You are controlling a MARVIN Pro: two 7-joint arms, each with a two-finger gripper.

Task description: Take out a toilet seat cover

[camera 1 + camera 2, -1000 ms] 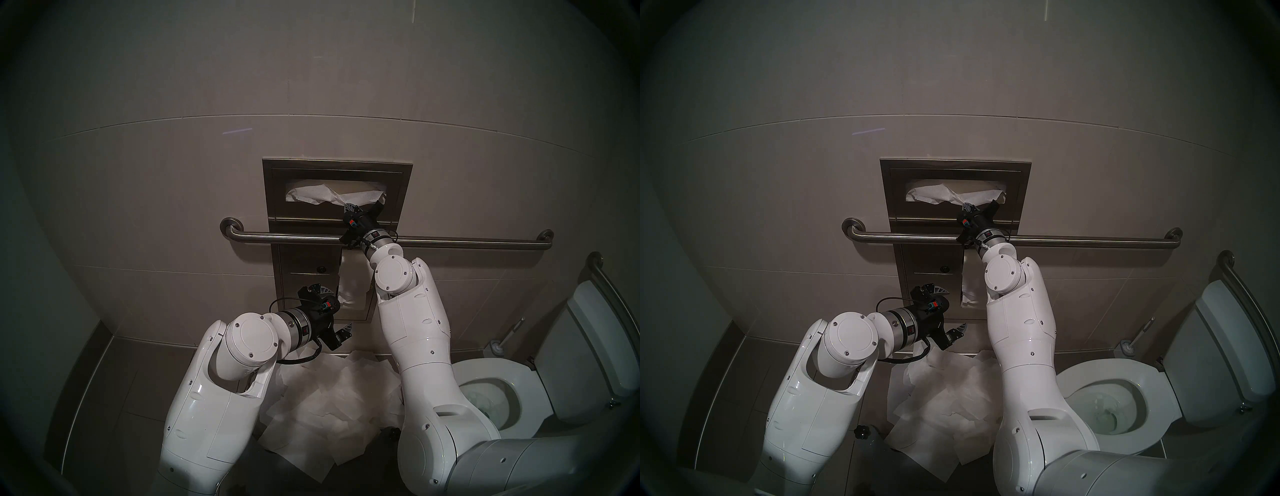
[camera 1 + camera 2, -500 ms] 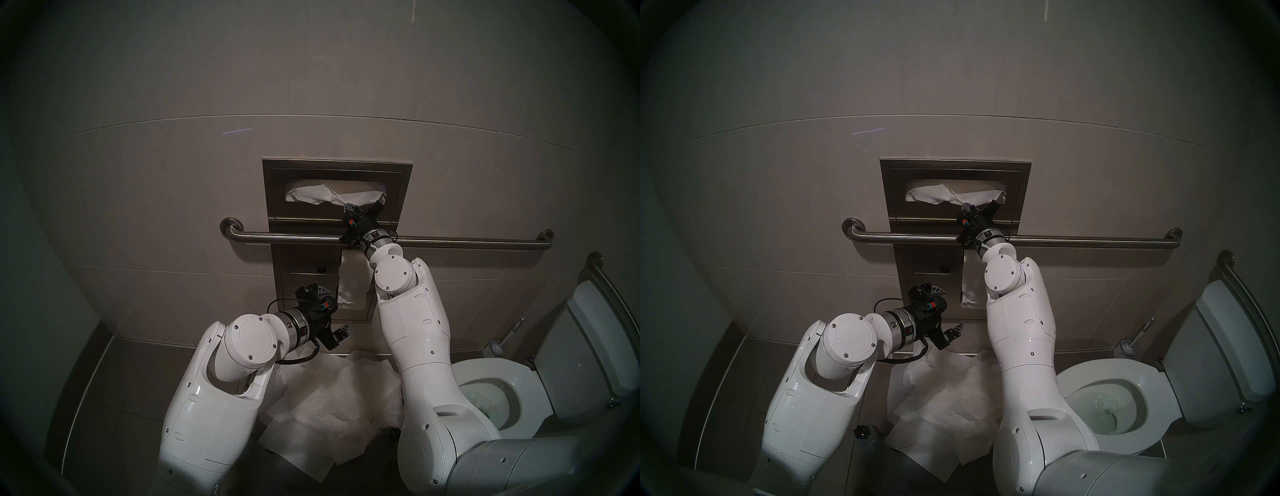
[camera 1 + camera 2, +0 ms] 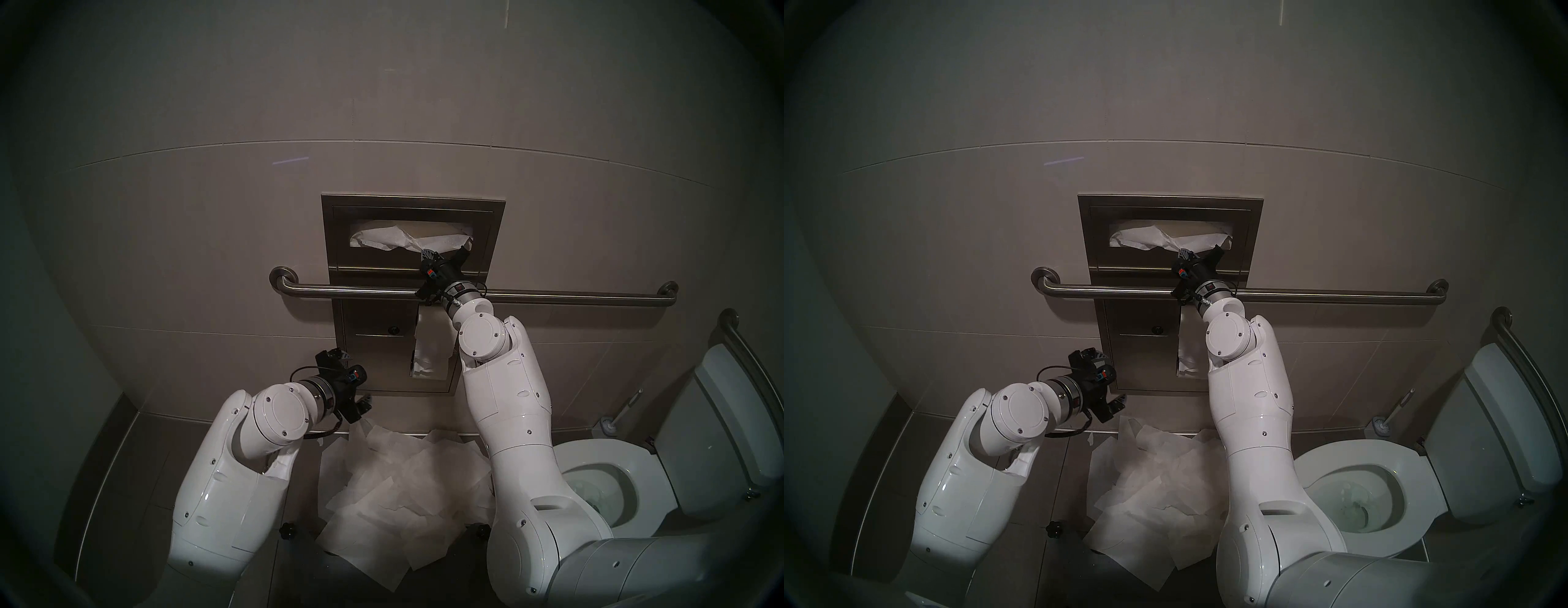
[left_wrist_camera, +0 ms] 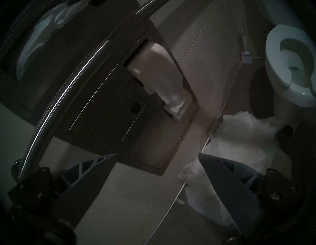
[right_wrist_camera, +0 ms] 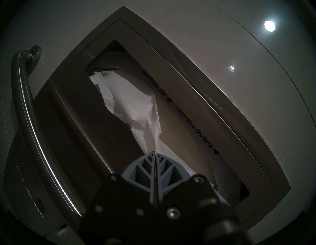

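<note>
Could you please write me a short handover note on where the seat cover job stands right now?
Right gripper: shut on the toilet seat cover at the dispenser opening, above the grab bar.
Left gripper: open, empty, low beside the dispenser's lower panel.
Cover: crumpled, most of it still inside the opening; the printed label reads pull up first, then down.
Done: grasp made.
Left: draw the sheet fully out.
Note: heap of loose sheets on the floor under the arms.

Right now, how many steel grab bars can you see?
2. One long grab bar runs across the wall below the seat cover slot; a second grab bar sits on the side wall above the toilet tank, partly cut off at the frame edge.
</note>
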